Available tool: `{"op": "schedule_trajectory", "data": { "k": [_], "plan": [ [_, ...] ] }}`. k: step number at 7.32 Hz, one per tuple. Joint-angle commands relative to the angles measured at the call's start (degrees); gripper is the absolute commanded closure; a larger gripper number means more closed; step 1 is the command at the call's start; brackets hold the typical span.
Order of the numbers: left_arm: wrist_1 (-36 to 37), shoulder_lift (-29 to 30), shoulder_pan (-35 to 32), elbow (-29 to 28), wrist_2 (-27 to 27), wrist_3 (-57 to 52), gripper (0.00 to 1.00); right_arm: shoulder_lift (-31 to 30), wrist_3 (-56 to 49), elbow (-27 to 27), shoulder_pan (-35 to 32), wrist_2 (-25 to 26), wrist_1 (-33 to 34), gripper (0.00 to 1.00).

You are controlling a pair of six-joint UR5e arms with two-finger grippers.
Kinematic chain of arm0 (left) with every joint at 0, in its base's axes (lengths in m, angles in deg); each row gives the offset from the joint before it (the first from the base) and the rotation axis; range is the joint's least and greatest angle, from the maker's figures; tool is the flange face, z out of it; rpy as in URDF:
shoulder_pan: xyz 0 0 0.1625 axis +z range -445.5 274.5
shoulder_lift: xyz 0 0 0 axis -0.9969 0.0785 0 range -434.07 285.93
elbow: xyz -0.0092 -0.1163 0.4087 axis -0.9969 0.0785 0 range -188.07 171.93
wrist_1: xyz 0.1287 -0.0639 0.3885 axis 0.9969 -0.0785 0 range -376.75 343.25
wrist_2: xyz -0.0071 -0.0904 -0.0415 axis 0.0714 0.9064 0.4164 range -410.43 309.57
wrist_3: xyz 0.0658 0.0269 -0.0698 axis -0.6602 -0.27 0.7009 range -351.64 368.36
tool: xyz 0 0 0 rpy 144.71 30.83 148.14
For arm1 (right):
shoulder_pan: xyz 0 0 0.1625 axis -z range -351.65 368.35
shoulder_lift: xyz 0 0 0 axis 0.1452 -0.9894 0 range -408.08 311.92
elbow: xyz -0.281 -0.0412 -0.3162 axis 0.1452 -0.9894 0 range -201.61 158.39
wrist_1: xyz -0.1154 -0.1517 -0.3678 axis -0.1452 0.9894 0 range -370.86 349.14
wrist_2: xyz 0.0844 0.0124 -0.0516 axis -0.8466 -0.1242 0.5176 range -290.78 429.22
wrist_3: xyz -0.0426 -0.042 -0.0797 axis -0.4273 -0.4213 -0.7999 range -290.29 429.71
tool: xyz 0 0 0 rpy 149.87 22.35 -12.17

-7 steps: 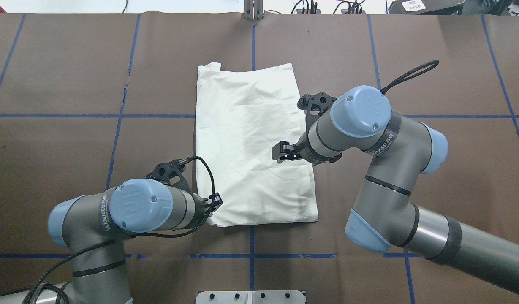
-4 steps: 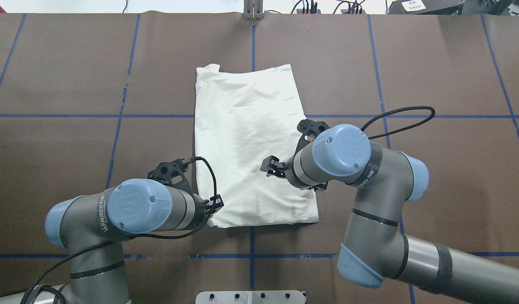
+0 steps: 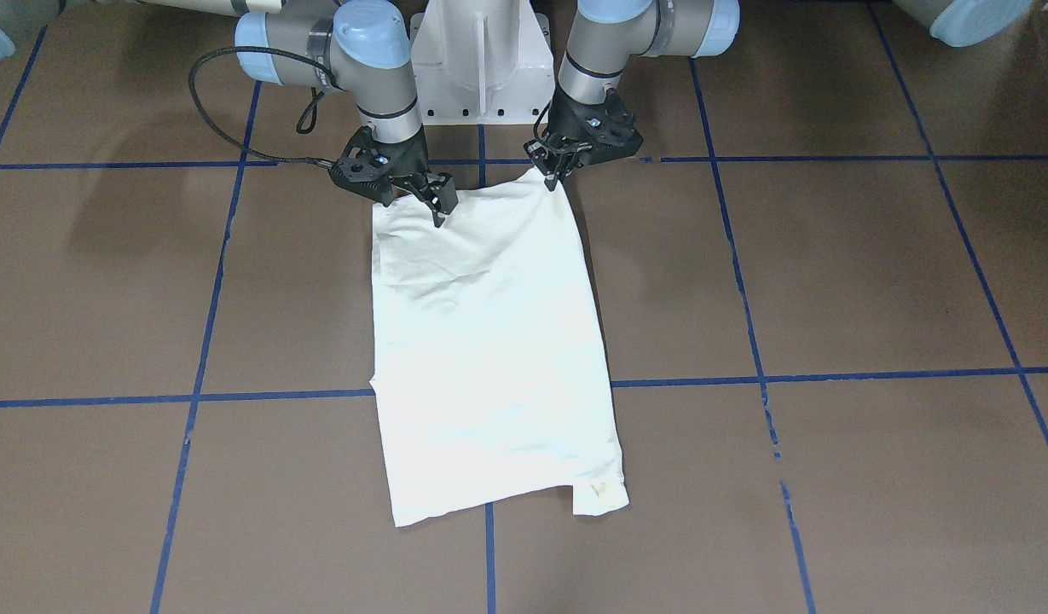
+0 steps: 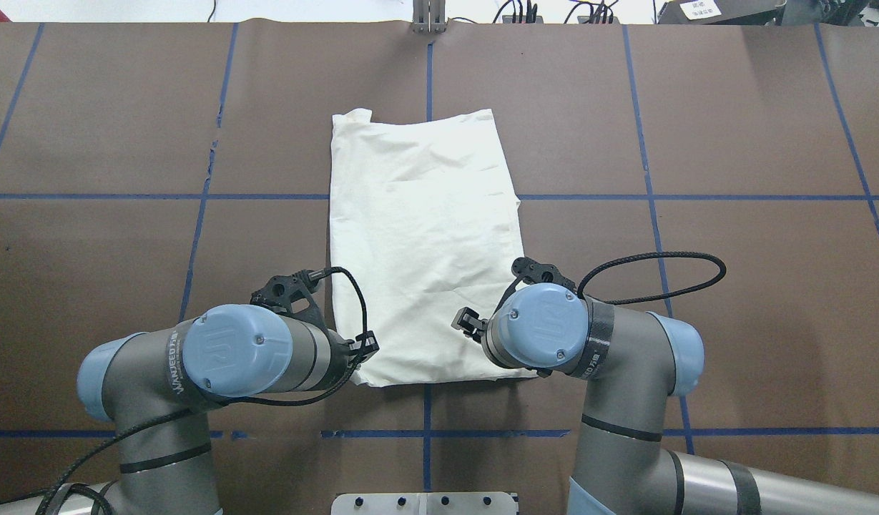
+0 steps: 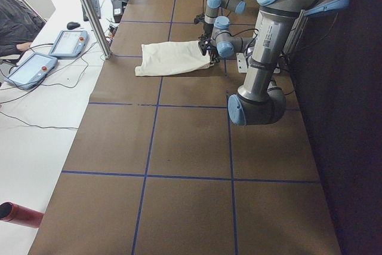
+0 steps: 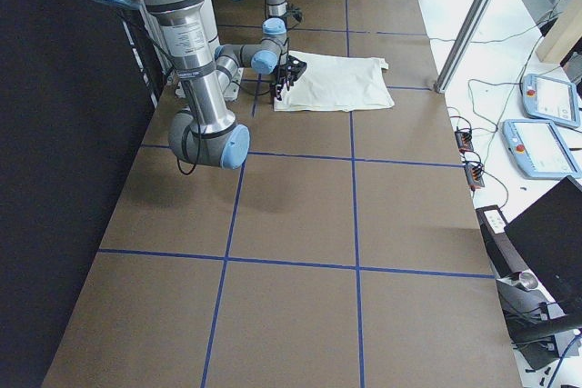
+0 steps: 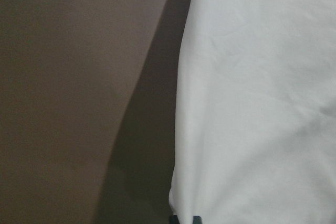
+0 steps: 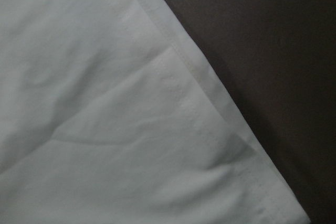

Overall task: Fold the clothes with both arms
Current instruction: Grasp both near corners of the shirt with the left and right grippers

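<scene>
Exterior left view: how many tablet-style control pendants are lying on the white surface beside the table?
2. The far pendant lies by the metal post; the near pendant lies at the view's left edge. Others may be out of frame.

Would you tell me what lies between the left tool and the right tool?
Only the edge of the shirt nearest the robot, clearest in the front-facing view.

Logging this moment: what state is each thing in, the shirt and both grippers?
T-shirt: folded into a long rectangle, lying flat, plain white side up.
Left gripper: shut on one robot-side corner of the T-shirt.
Right gripper: open, just above the other robot-side corner, not gripping.
</scene>
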Motion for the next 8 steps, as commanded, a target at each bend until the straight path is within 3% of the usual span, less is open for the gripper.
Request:
{"op": "schedule_trajectory", "data": {
  "k": [1,3,4,5,6,8],
  "plan": [
    [0.0,0.1,0.1,0.0,-0.1,0.0,1.00,-1.6,1.4,0.3,2.0,1.7,0.6,0.00],
    [-0.1,0.1,0.1,0.1,-0.1,0.0,1.00,-1.9,1.4,0.1,3.2,1.6,1.0,0.02],
    [-0.1,0.0,0.1,0.0,-0.2,0.1,1.00,-1.7,1.4,0.3,3.2,1.4,1.0,0.46],
    [-0.1,0.0,0.1,-0.1,-0.2,0.0,1.00,-1.4,1.2,0.3,3.2,1.2,1.0,0.80],
    [-0.2,0.0,0.2,-0.5,-0.2,0.1,1.00,-1.4,1.0,0.3,3.1,1.2,1.0,0.99],
    [-0.4,0.1,0.2,-1.2,-0.2,0.1,1.00,-1.2,0.8,0.2,3.0,1.1,1.1,1.00]
  ]
}}
